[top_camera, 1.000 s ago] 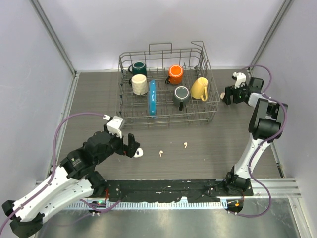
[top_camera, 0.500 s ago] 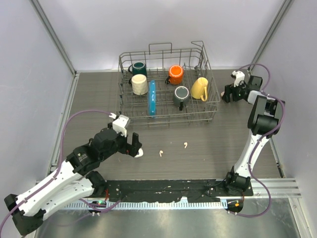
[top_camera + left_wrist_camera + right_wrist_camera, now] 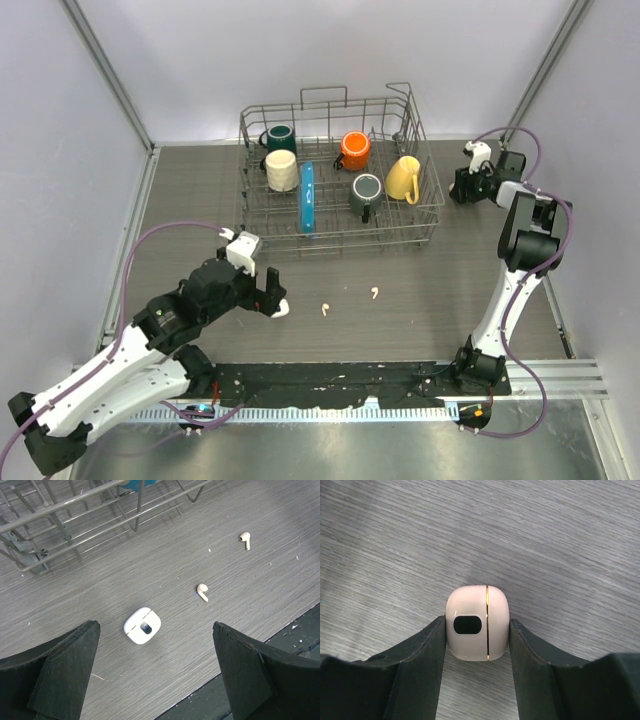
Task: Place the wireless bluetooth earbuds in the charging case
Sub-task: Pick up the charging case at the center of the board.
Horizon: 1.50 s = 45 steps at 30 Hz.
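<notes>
Grey wood-grain table [image 3: 180, 200], wire rack [image 3: 340, 235] at back. Top: an earbud [image 3: 325, 309] and a 2nd earbud [image 3: 374, 293] lie loose mid-table. The white case [image 3: 281, 309] sits just left of them, under left gripper [image 3: 270, 297]; right gripper [image 3: 458, 190] is far right. L wrist: jaws wide, empty, over white case, prob. lining up. R wrist: jaws pinch pink case [image 3: 477, 622] by its sides, a grip unreadable from top.

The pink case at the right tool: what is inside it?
Its inside is hidden: the case is shut along its gold seam. Only a dark oval mark shows outside.
</notes>
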Motion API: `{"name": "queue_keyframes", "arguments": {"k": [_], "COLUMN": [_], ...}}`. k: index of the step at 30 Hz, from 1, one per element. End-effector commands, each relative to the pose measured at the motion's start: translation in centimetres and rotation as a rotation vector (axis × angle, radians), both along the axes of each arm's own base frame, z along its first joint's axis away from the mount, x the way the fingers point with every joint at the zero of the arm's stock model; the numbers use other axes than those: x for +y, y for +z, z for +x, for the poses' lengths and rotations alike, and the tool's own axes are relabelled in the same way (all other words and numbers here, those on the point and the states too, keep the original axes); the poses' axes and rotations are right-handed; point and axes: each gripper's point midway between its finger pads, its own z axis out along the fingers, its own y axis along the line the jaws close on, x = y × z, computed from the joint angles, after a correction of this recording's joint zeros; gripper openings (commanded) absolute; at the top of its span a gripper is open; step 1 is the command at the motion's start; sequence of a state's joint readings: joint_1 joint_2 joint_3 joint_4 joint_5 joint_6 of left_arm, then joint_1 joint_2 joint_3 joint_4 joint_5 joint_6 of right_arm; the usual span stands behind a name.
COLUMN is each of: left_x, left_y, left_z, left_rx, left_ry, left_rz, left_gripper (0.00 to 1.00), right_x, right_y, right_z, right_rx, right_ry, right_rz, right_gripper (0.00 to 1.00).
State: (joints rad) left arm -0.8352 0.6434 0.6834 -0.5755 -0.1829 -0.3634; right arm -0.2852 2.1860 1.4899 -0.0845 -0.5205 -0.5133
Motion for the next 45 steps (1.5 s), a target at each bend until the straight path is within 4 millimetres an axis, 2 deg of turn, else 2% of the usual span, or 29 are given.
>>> {"name": "queue_keyframes", "arguments": {"k": [1, 2, 3, 5, 6, 8, 9, 10, 11, 12, 13, 14, 15, 17, 21, 23, 24, 26, 27, 28, 30, 31, 34, 36, 38, 39, 41, 42, 45], "left_x": [0.0, 0.1, 0.1, 0.0, 0.0, -0.1, -0.1, -0.1, 0.0, -0.1, -0.1, 0.0, -0.1, -0.3, -0.5, -0.6, -0.7, -1.1, -1.3, -1.6, -2.1, -2.2, -2.7, -3.0, -3.3, -3.4, -3.7, -3.8, -4.2], "left_y": [3.0, 3.0, 3.2, 3.8, 4.1, 4.7, 4.9, 4.9, 5.4, 5.6, 5.7, 6.1, 6.3, 7.1, 8.8, 9.2, 9.4, 9.7, 9.9, 9.8, 10.2, 10.4, 10.9, 11.8, 12.7, 13.3, 13.8, 14.1, 14.2], "left_z": [0.7, 0.7, 0.7, 0.7, 0.7, 0.5, 0.4, 0.2, 0.1, -0.2, -0.3, -0.6, -0.7, -0.9, -0.9, -1.0, -1.0, -1.2, -1.1, -1.0, -0.9, -0.8, -0.5, -0.5, -0.4, -0.2, 0.1, 0.3, 0.6], "left_rx": [-0.068, -0.072, -0.075, -0.093, -0.093, -0.099, -0.100, -0.089, -0.091, -0.085, -0.078, -0.084, -0.083, -0.096, -0.124, -0.122, -0.119, -0.108, -0.108, -0.099, -0.097, -0.096, -0.097, -0.109, -0.115, -0.127, -0.132, -0.137, -0.128], "left_ry": [0.036, 0.047, 0.051, 0.052, 0.063, 0.058, 0.055, 0.054, 0.053, 0.044, 0.044, 0.041, 0.039, 0.042, 0.055, 0.052, 0.051, 0.036, 0.032, 0.025, 0.017, 0.015, 0.020, 0.010, 0.004, 0.005, 0.009, 0.012, 0.010], "left_rz": [-0.085, -0.091, -0.105, -0.137, -0.160, -0.185, -0.194, -0.195, -0.202, -0.207, -0.214, -0.236, -0.254, -0.322, -0.432, -0.453, -0.457, -0.463, -0.471, -0.468, -0.484, -0.486, -0.508, -0.535, -0.563, -0.584, -0.599, -0.603, -0.587], "left_gripper": [1.00, 1.00, 1.00, 1.00, 1.00, 1.00, 1.00, 1.00, 1.00, 1.00, 1.00, 1.00, 1.00, 1.00, 1.00, 1.00, 1.00, 1.00, 1.00, 1.00, 1.00, 1.00, 1.00, 1.00, 1.00, 1.00, 1.00, 1.00, 1.00], "right_x": [0.8, 0.7, 0.7, -0.2, -0.2, -0.8, -0.6, -0.5, -0.8, -0.5, -0.3, -0.1, 0.0, 1.5, 1.2, 2.3, 3.8, 5.9, 7.7, 10.9, 14.4, 17.2, 20.3, 23.5, 26.2, 27.0, 28.1, 29.6, 31.5], "right_y": [0.8, 1.3, 2.0, 3.5, 3.2, 7.5, 7.0, 10.9, 12.8, 12.9, 14.5, 18.1, 18.4, 21.6, 24.8, 26.3, 28.4, 30.0, 32.3, 33.1, 35.7, 36.3, 36.5, 36.3, 33.9, 34.2, 32.9, 32.4, 30.8], "right_z": [-1.2, -1.2, -1.6, -1.6, -2.5, -2.3, -3.7, -4.2, -4.3, -5.8, -6.5, -7.8, -8.8, -11.0, -15.6, -17.1, -18.2, -19.2, -19.9, -21.0, -23.0, -24.8, -27.0, -28.6, -29.2, -29.6, -29.9, -31.0, -32.7], "right_rx": [0.025, 0.018, 0.015, -0.016, -0.004, -0.129, -0.126, -0.221, -0.297, -0.308, -0.349, -0.423, -0.425, -0.463, -0.521, -0.561, -0.612, -0.611, -0.637, -0.617, -0.613, -0.601, -0.617, -0.577, -0.482, -0.487, -0.475, -0.470, -0.446], "right_ry": [-0.051, -0.071, -0.104, -0.188, -0.219, -0.300, -0.328, -0.345, -0.365, -0.379, -0.384, -0.397, -0.427, -0.410, -0.535, -0.488, -0.409, -0.310, -0.219, -0.043, 0.135, 0.290, 0.420, 0.514, 0.578, 0.604, 0.628, 0.681, 0.764], "right_rz": [0.037, 0.042, 0.056, 0.050, 0.058, 0.073, 0.086, 0.094, 0.086, 0.092, 0.101, 0.096, 0.121, 0.178, 0.199, 0.205, 0.215, 0.259, 0.300, 0.364, 0.464, 0.493, 0.437, 0.438, 0.387, 0.362, 0.291, 0.287, 0.260], "right_gripper": [0.21, 0.09, 0.05, 0.01, 0.01, 0.01, 0.01, 0.01, 0.01, 0.01, 0.01, 0.01, 0.01, 0.01, 0.01, 0.01, 0.01, 0.01, 0.01, 0.01, 0.01, 0.01, 0.01, 0.01, 0.01, 0.01, 0.01, 0.01, 0.01]}}
